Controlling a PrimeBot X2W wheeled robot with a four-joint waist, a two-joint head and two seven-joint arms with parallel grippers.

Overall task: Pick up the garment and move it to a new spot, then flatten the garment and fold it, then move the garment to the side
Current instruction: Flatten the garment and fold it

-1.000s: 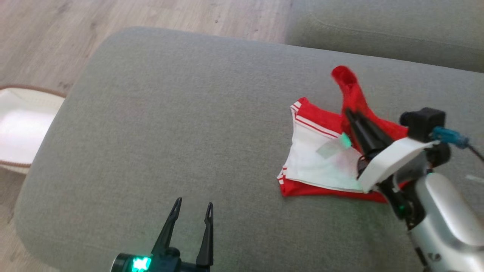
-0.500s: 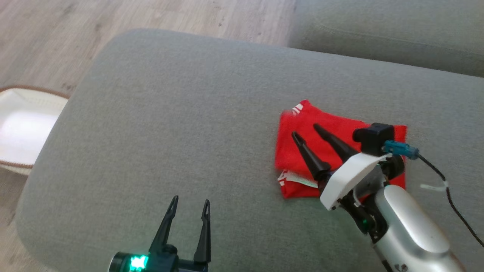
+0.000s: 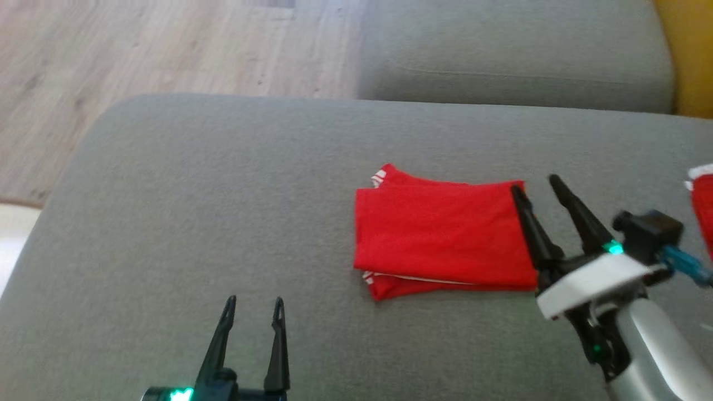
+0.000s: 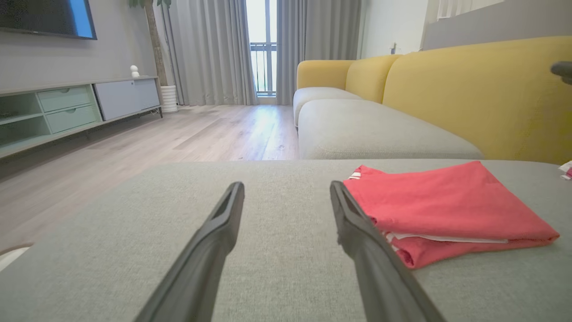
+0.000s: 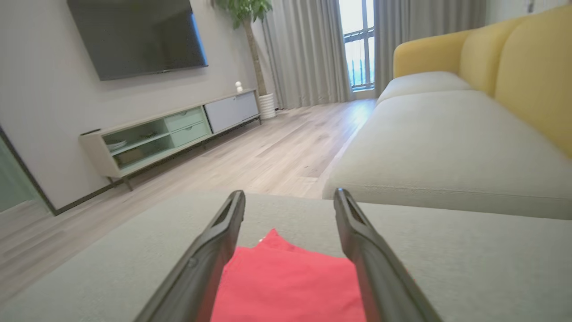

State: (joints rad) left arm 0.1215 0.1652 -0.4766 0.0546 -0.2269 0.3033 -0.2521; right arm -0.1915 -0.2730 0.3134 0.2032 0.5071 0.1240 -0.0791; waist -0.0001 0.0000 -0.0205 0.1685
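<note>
Since a moment ago the right claw (image 3: pixel 534 184) has let go of the red flap it was carrying over, and the garment (image 3: pixel 440 239) is now lying closed as one flat red rectangle, white trim peeking out at its left corners. That claw is standing wide open with nothing in it, fingers pointing over the garment's right edge; whether a finger is touching the cloth I cannot tell. The left claw (image 3: pixel 254 301) is hovering at the near edge of the seat, spread wide and empty, well apart from the garment. The garment is resting on a grey sofa cushion (image 3: pixel 223 184), right of its middle. A second grey cushion (image 3: pixel 501 55) is lying beyond it, with a yellow backrest (image 3: pixel 693 55) rising at the far right. Pale wood floor (image 3: pixel 139 50) is stretching away to the left, toward one wall-hung television (image 5: pixel 134 36), one long low cabinet (image 5: pixel 170 134), one potted plant (image 5: pixel 243 9) and grey curtains (image 5: pixel 308 49). Counting: two claws, three grey cushions, one folded garment, and one further red-and-white piece of cloth (image 3: pixel 703 211) showing at the right edge.
</note>
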